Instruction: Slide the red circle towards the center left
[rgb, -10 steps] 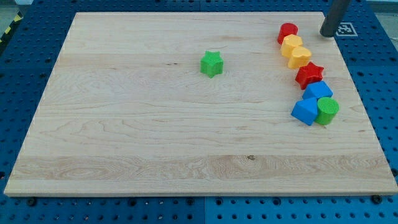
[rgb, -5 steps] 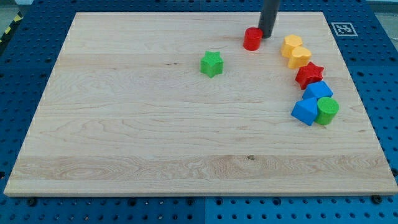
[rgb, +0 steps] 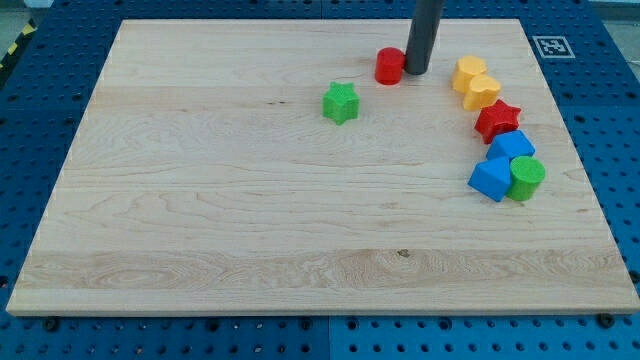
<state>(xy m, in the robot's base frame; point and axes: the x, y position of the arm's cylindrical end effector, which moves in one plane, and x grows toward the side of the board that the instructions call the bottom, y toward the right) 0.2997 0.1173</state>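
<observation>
- Pale wooden surface (rgb: 200, 220) on a blue pegboard.
- Green star (rgb: 341, 102) sits near the view's top centre.
- Red circle (rgb: 389, 66), a short glossy cylinder, seemingly touches my tip (rgb: 416, 72) on its right; this tool holds nothing.

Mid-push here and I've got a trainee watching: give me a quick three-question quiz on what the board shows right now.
1. True or false: my tip is against the view's right side of the red circle block.
2. Which block lies nearest the red circle block? A. green star block B. red star block C. green cylinder block
3. Fill in: to reach the centre left of the wooden board, the red circle block must travel toward the view's ____ and bottom.

Key: 1 true; 2 A; 3 left.
</observation>
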